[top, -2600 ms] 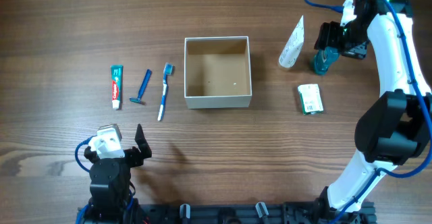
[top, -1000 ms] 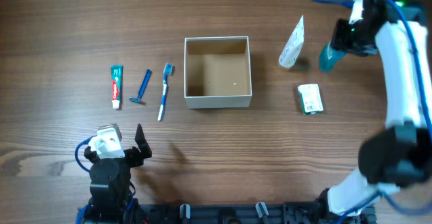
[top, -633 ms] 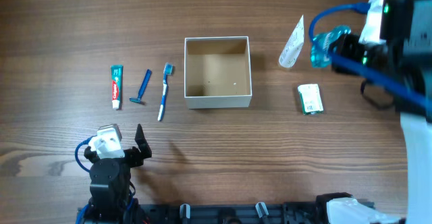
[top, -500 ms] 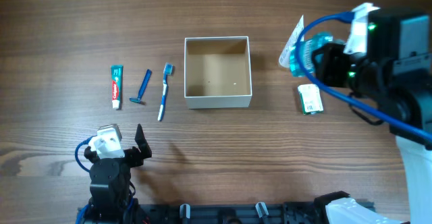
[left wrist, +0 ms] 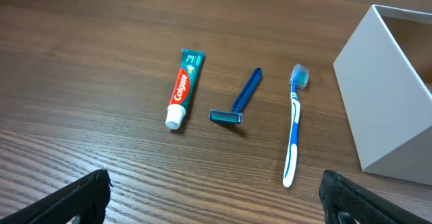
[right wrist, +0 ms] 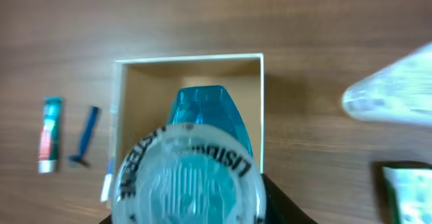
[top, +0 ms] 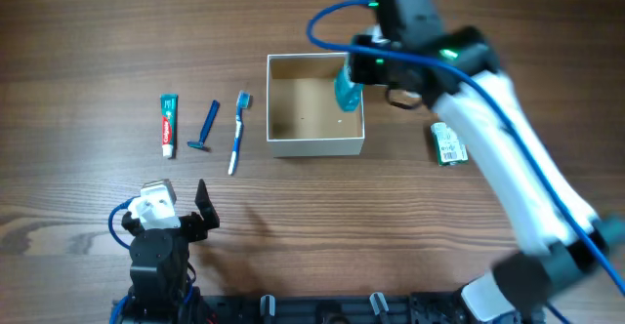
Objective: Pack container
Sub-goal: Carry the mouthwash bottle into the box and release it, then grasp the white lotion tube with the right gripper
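Note:
The container (top: 314, 146) is a square white-walled box with a tan inside, at the table's middle; it also shows in the right wrist view (right wrist: 142, 82) and at the right edge of the left wrist view (left wrist: 395, 109). My right gripper (top: 350, 82) is shut on a teal Listerine mouthwash bottle (top: 348, 90) and holds it over the box's right side; the bottle's cap fills the right wrist view (right wrist: 192, 177). My left gripper (top: 200, 212) is open and empty near the front left; its fingertips show at the bottom corners of its wrist view (left wrist: 216, 204).
Left of the box lie a toothpaste tube (top: 168, 124), a blue razor (top: 207, 126) and a blue-white toothbrush (top: 237, 131), also in the left wrist view. A green-white packet (top: 449, 141) lies right of the box. The white pouch behind the arm is hidden overhead.
My right arm lifted the mouthwash bottle from the far right and carried it left, past the white pouch, to above the box. The left arm has not moved.

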Robot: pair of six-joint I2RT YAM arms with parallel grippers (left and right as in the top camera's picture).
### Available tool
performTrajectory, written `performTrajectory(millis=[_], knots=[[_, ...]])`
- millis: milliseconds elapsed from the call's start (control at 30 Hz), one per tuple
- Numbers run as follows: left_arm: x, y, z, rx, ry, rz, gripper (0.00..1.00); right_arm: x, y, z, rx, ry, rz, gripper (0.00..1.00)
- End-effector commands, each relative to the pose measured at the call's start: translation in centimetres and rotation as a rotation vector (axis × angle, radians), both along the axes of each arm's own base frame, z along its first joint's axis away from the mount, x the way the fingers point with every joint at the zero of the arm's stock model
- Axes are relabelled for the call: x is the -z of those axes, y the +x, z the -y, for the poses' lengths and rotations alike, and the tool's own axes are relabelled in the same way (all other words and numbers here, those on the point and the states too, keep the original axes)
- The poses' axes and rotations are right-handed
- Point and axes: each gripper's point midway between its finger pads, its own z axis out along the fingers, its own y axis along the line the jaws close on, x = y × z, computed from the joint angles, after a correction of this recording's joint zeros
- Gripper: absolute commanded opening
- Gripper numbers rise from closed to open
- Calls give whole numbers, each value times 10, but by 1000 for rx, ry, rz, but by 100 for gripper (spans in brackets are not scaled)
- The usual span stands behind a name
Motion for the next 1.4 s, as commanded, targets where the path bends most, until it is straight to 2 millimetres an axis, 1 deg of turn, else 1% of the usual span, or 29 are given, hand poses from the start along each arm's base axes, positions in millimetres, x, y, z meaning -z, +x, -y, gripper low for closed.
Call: performTrajectory(millis=[0,33,133,267,333,433,467,533,567,600,733,767,833,867,967,1033,1067,1100,1133,1167,1233,1333,1367], knots=[[3,0,1,7,-9,-2,100,38,21,-6,25,-35,-36,4],[3,0,1,7,-9,-2,100,52,28,-10,3,-52,-42,4],[3,0,1,7,-9,-2,100,73,36,-12,3,-73,-62,4],[3,0,1,7,-9,-2,100,94,47,-1,43,-157,-55,4],[3,0,1,7,-9,-2,100,100,50,-2,28,-172,-54,4],[3,0,1,7,-9,-2,100,97,56,-2,6,-188,-21,5],[3,0,1,7,-9,-2,100,96,58,-1,5,-196,-11,10],[3,0,1,7,-9,-2,100,93,61,-2,-11,-205,8,32],[3,0,1,7,-9,-2,100,92,61,-2,-22,-209,12,38],[3,0,1,7,-9,-2,100,93,60,-2,-23,-210,8,48],[3,0,1,7,-9,-2,100,95,49,-1,-40,-215,-34,60],[3,0,1,7,-9,-2,100,94,46,1,-40,-220,-44,66],[3,0,1,8,-8,-2,100,85,38,5,-39,-224,-55,81],[3,0,1,7,-9,-2,100,79,34,7,-38,-223,-53,84],[3,0,1,8,-8,-2,100,48,25,12,-32,-200,-11,85],[3,0,1,7,-9,-2,100,19,19,15,-27,-173,44,89],[3,0,1,7,-9,-2,100,7,16,17,-24,-162,65,91],[3,0,1,7,-9,-2,100,-13,10,20,-21,-141,106,97],[3,0,1,7,-9,-2,100,-25,7,22,-19,-130,129,99],[3,0,1,7,-9,-2,100,-45,-1,25,-16,-111,169,99],[3,0,1,7,-9,-2,100,-72,-11,36,3,-99,229,99],[3,0,1,7,-9,-2,100,-101,-19,62,74,-126,308,95],[3,0,1,7,-9,-2,100,-104,-18,68,93,-136,318,92]])
